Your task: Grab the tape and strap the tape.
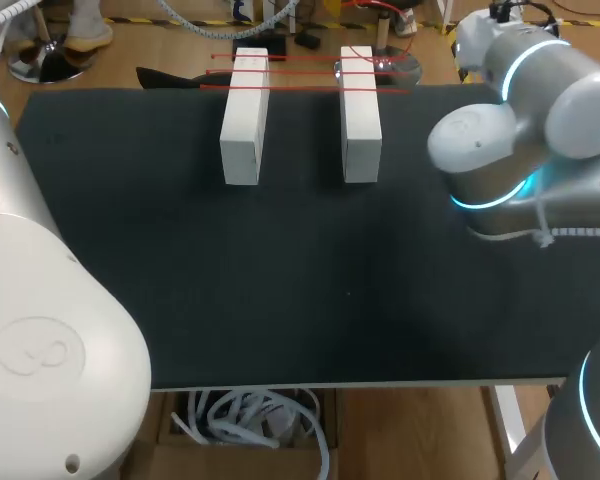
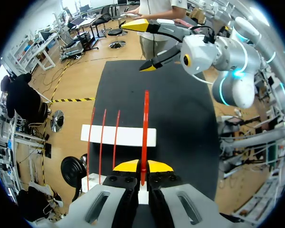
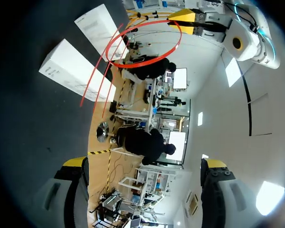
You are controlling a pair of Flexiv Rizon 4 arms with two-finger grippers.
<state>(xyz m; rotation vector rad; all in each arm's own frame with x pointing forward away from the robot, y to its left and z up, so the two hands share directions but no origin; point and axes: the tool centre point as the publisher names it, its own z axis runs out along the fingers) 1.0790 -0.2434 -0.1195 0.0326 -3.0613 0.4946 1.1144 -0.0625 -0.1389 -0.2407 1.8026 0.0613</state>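
Left jaws: closed on the red tape (image 2: pixel 145 128), its loop raised above the blocks (image 1: pixel 245 115).
Right jaws: wide open (in mid-air over the counter (image 1: pixel 280 280)).
Blocks: side by side, apart, near the far edge, well clear of the near one.

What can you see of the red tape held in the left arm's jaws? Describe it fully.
The red tape is a thin, narrow, bright red strip, glossy and plastic-looking. One end is pinched between the left arm's shut jaws, at the yellow fingertips. From there it runs straight ahead, across a white block and out over the black table. The right wrist view shows it bowed into a loop. Whether it rests on the block cannot be told.
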